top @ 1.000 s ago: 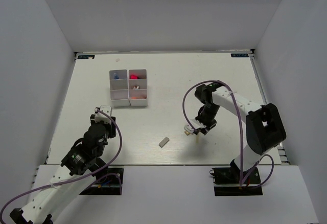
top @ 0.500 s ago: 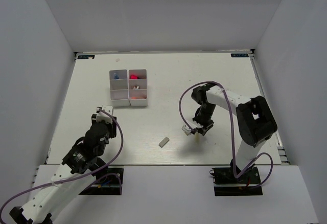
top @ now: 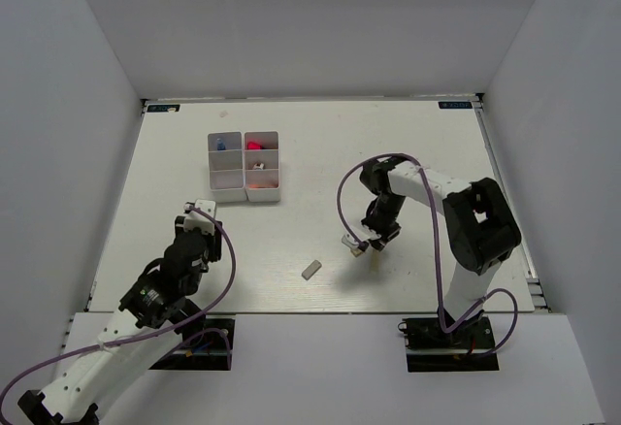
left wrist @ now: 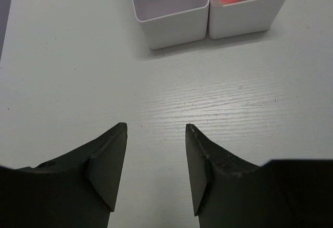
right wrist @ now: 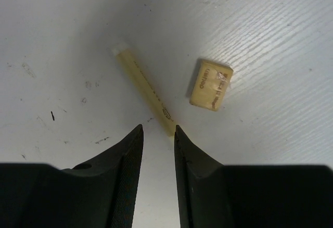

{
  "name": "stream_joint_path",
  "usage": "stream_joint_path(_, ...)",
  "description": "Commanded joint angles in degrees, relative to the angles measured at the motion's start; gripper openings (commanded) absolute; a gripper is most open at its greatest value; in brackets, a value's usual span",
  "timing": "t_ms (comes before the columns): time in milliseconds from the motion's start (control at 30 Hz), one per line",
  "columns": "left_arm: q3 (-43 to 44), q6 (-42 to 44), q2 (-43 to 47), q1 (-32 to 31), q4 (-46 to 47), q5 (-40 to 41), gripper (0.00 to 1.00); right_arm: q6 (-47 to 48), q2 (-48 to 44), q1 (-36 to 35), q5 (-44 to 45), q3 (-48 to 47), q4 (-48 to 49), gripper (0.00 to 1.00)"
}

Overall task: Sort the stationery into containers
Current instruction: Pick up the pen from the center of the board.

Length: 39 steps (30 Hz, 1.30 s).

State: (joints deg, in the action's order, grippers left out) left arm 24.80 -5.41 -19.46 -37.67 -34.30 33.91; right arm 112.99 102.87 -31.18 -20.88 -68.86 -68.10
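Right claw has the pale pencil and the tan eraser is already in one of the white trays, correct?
Not quite. The right claw does not have the pale pencil yet, and the tan eraser is not in the white trays. It lies on the table near that claw, as the right wrist and top external views show.

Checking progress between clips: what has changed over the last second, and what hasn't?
The right gripper shifted slightly left toward the tan eraser, its arm swinging with it. Its jaws are nearly closed by the pale pencil, not gripping it yet. The left gripper stayed open, barely moving. The eraser and white trays stayed put.
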Motion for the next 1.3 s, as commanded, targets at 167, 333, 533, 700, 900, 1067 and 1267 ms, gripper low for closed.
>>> stream_joint_path(167, 0.43, 0.14, -0.23, -0.04, 0.03, 1.33, 0.59, 46.09, 0.66, 0.16, 0.67, 5.13, 5.41, 0.34)
stream_joint_path(333, 0.34, 0.05, -0.05, -0.12, 0.11, 1.77, 0.59, 46.01, -0.12, 0.15, -1.52, 7.60, 12.01, 0.36)
stream_joint_path(533, 0.43, 0.14, 0.04, -0.12, 0.12, 1.69, 0.61, 46.62, -2.05, 0.50, -1.79, 12.15, 18.25, 0.34)
stream_joint_path(700, 0.34, 0.05, 0.74, -0.12, 0.11, 1.86, 0.61, 47.58, -5.92, 0.42, -1.79, 23.31, 33.44, 0.28)
stream_joint_path(900, 0.43, 0.05, 1.27, -0.12, 0.03, 1.95, 0.61, 47.06, -10.49, 0.68, -1.79, 31.33, 40.50, 0.11)
stream_joint_path(1067, 0.43, -0.13, 1.53, -0.21, -0.15, 2.03, 0.61, 45.92, -12.43, 1.20, -0.74, 31.34, 33.42, 0.00)
stream_joint_path(1267, 0.43, -0.13, 1.97, -0.12, -0.15, 2.21, 0.61, 44.07, -10.59, 1.47, -0.65, 18.79, 6.02, 0.00)
